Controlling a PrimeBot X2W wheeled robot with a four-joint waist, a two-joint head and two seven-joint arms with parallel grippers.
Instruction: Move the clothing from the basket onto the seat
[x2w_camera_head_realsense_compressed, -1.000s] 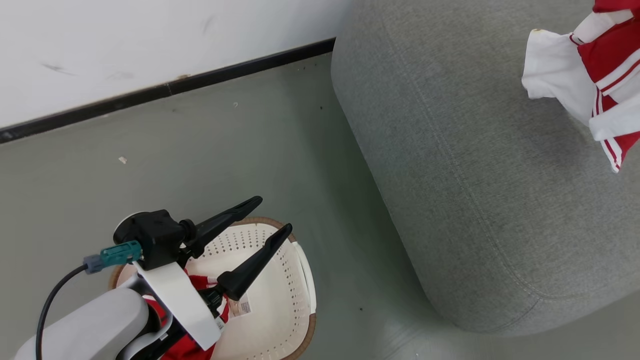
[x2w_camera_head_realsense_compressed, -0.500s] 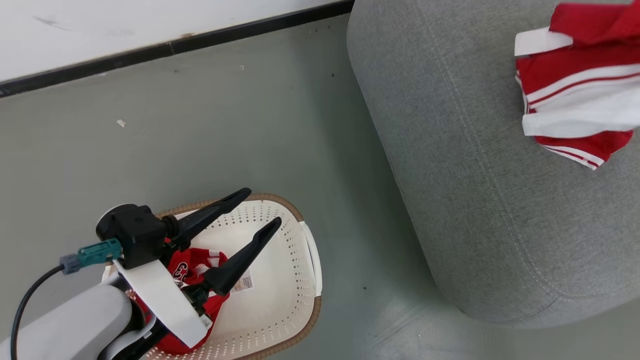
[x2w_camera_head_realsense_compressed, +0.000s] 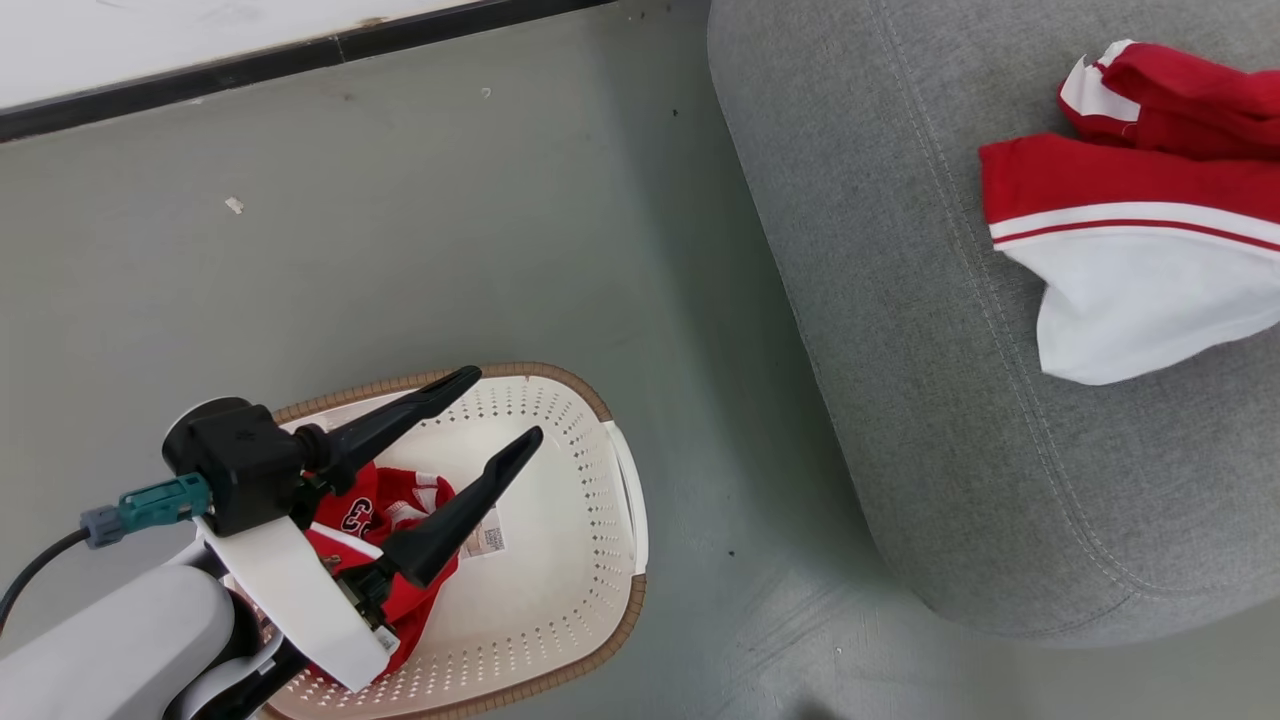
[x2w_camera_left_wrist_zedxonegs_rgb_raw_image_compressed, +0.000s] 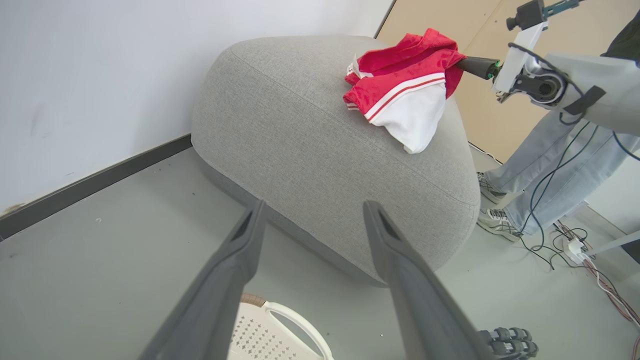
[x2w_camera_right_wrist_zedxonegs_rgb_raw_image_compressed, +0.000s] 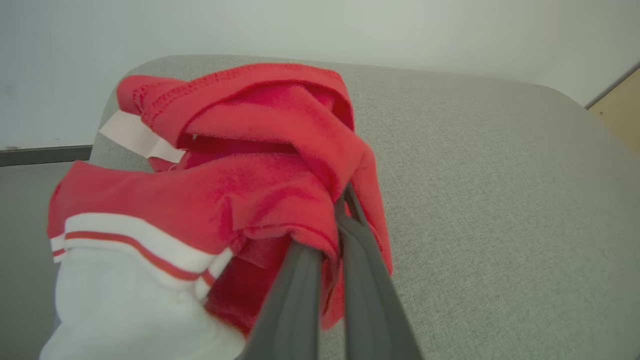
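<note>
1. Our left gripper (x2w_camera_head_realsense_compressed: 505, 402) hangs over the basket (x2w_camera_head_realsense_compressed: 612, 520), fingers spread wide and holding nothing.
2. Beneath it, a crumpled red logo piece (x2w_camera_head_realsense_compressed: 372, 512) lies inside the basket, which sits on the floor (x2w_camera_head_realsense_compressed: 400, 250) near the seat (x2w_camera_head_realsense_compressed: 900, 380).
3. The striped piece (x2w_camera_head_realsense_compressed: 1130, 270) rests on top of the seat, with its white panel draped on the cushion.
4. Our right gripper (x2w_camera_right_wrist_zedxonegs_rgb_raw_image_compressed: 336, 225) is clamped tight on the striped piece's red folds.
5. Beyond the seat, we see a person's legs (x2w_camera_left_wrist_zedxonegs_rgb_raw_image_compressed: 545, 165) among cables (x2w_camera_left_wrist_zedxonegs_rgb_raw_image_compressed: 595, 260).
</note>
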